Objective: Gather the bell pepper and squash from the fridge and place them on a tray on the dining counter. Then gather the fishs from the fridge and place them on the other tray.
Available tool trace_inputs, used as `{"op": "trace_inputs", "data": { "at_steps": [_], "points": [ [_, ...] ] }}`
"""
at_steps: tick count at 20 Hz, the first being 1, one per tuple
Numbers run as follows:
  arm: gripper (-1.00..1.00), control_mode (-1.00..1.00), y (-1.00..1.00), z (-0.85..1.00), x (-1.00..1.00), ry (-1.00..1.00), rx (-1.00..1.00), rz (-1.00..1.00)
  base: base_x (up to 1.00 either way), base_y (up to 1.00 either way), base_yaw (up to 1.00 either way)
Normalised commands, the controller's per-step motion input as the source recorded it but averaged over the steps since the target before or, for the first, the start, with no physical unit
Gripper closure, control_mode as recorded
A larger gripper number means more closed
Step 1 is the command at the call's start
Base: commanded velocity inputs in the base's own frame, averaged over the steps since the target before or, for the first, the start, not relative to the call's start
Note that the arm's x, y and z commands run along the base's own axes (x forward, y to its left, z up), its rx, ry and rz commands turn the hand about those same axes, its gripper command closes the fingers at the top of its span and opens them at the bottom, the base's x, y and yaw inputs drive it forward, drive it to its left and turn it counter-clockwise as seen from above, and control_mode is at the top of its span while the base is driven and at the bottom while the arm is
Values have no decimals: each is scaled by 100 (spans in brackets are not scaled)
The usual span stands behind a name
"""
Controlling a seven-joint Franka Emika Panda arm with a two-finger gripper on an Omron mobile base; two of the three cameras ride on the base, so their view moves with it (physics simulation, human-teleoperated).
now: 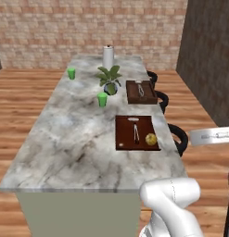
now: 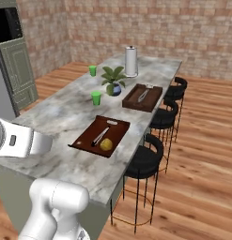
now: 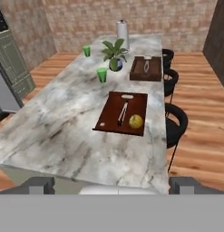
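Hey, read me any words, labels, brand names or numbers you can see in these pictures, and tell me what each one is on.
No readable text anywhere.
The near tray, the far tray, the two green cups, the paper towel roll, the plant pot and the counter carry no lettering.
The squash is plain.

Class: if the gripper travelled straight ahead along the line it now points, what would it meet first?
Judging from the hand view, the open gripper aims down over the dining counter. It would probably meet bare marble near the closer tray, though depth is unclear.
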Motion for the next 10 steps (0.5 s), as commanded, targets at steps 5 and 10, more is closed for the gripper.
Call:
{"op": "trace_inputs", "data": {
  "at_steps": [5, 10],
  "points": [
    [-100, 100, 0, 0, 0, 0, 0, 0, -6, 96, 14],
    [-100, 100, 0, 0, 0, 0, 0, 0, -8, 100, 13]
  ]
}}
